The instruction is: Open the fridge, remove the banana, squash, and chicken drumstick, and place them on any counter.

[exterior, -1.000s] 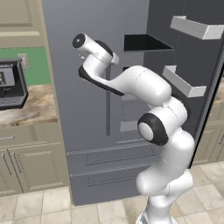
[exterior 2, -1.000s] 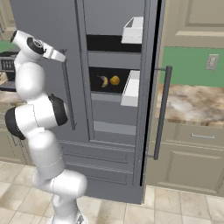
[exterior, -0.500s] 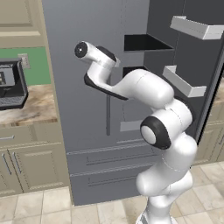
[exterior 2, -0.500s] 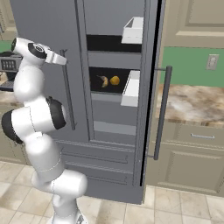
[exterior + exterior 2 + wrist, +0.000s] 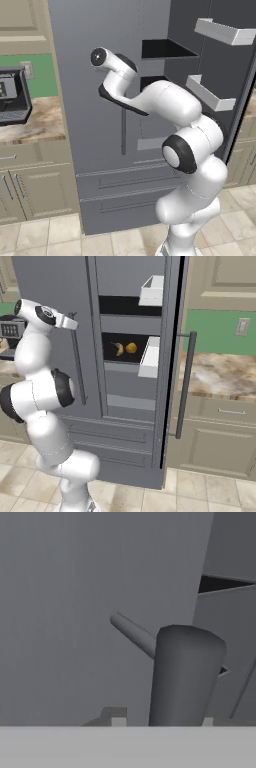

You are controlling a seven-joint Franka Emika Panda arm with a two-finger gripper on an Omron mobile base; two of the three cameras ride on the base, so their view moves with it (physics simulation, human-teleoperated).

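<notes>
With the fridge right door open, the banana lies beside the squash on a shelf, looking light, soft, best pinched mid-curve; I can't tell the tool's state.

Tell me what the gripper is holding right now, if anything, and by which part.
It cannot be told. The gripper sits close against the fridge's closed left door by its handle, but no view shows the fingers closed on it.

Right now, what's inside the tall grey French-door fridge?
Through the fridge's open right door, the curved yellow banana and round yellow-olive squash sit side by side on a shelf. The closed left door covers the rest; no drumstick visible.
</notes>
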